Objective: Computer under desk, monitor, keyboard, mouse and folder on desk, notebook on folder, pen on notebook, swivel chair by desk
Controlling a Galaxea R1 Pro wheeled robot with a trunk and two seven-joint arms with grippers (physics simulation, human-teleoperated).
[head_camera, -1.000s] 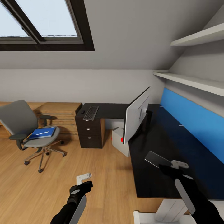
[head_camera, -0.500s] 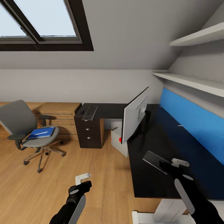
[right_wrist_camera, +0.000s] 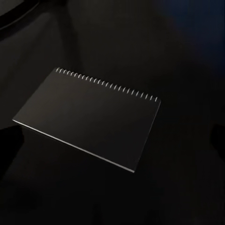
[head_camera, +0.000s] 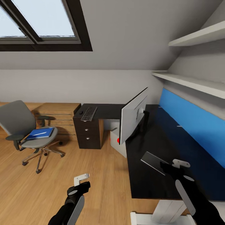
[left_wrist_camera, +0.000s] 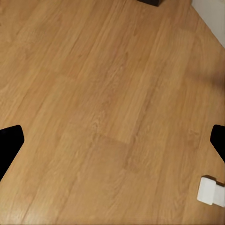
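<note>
A white monitor [head_camera: 133, 115] stands on the black L-shaped desk [head_camera: 147, 184]. The keyboard [head_camera: 89, 113] and small mouse [head_camera: 81, 112] lie on the desk's far wing over the drawers. The white computer [head_camera: 116, 142] sits on the floor under the desk. A blue folder [head_camera: 40, 133] with a thin pen [head_camera: 39, 133] on it rests on the grey swivel chair [head_camera: 18, 120] at left. The black spiral notebook [head_camera: 153, 162] [right_wrist_camera: 89, 117] lies flat on the desk just ahead of my right gripper [head_camera: 175, 165], which hovers open above it. My left gripper [head_camera: 82, 179] [left_wrist_camera: 112, 143] hangs open over the wooden floor.
A blue panel [head_camera: 193, 125] backs the desk, with white shelves [head_camera: 190, 82] above it. A wooden crate unit [head_camera: 57, 117] stands against the far wall behind the chair. A white desk foot [head_camera: 147, 217] is near my base, and its end rests on the floor.
The whole picture has drifted slightly left and the desk looks a little nearer, so the camera moved. Both arms keep their pose; the notebook stays on the desk.
</note>
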